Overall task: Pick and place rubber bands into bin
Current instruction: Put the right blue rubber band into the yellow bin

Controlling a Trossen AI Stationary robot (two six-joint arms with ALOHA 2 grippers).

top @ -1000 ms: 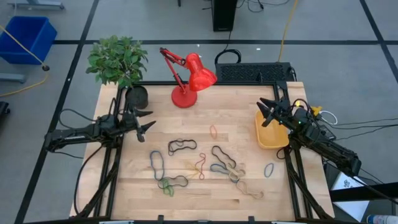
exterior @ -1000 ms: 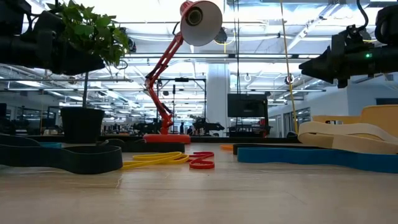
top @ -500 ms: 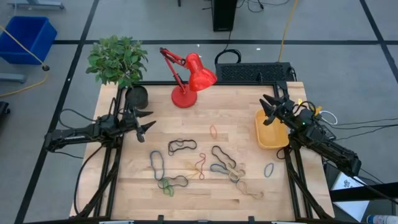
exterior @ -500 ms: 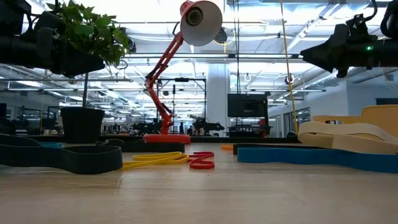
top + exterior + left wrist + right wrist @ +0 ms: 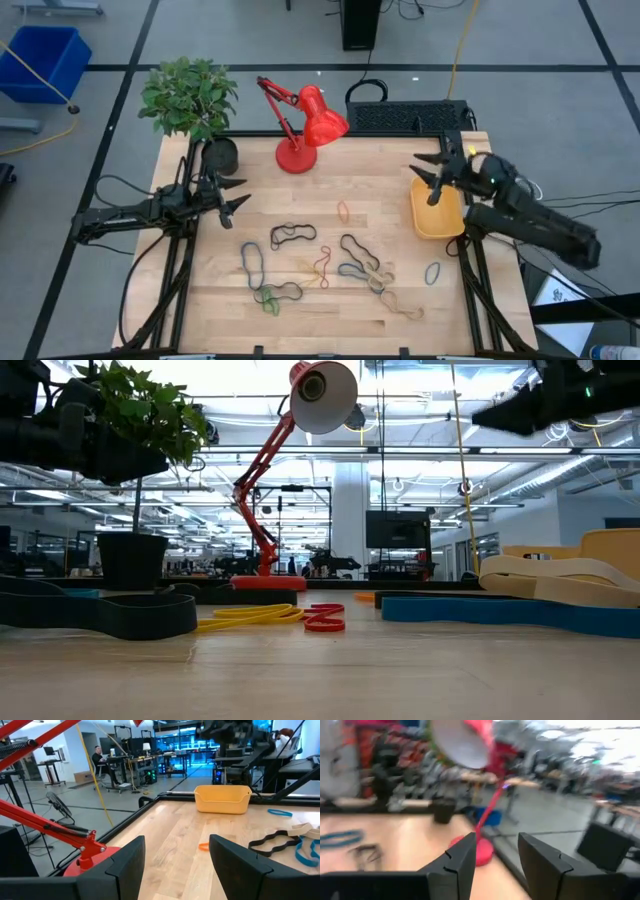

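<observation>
Several rubber bands lie flat on the wooden table's middle: a black one (image 5: 292,235), an orange one (image 5: 343,211), a blue one (image 5: 251,262), a red one (image 5: 322,266), a tan one (image 5: 400,305). Another blue one (image 5: 433,273) lies near the right edge. The yellow bin (image 5: 437,212) stands at the right edge and also shows in the left wrist view (image 5: 222,799). My right gripper (image 5: 432,177) hangs open and level, high above the bin's far left corner, holding nothing. My left gripper (image 5: 238,196) waits open and level at the table's left, also shown in its own wrist view (image 5: 177,865).
A red desk lamp (image 5: 300,125) and a potted plant (image 5: 190,100) stand along the far edge, with a black keyboard (image 5: 410,117) behind the far right corner. A blue crate (image 5: 45,60) sits on the floor beyond the table's far left.
My right gripper has risen well above the bin, rolling about its own axis and shifting slightly toward the far edge; its fingers have kept the same gap. The bands and the bin have stayed where they were.
</observation>
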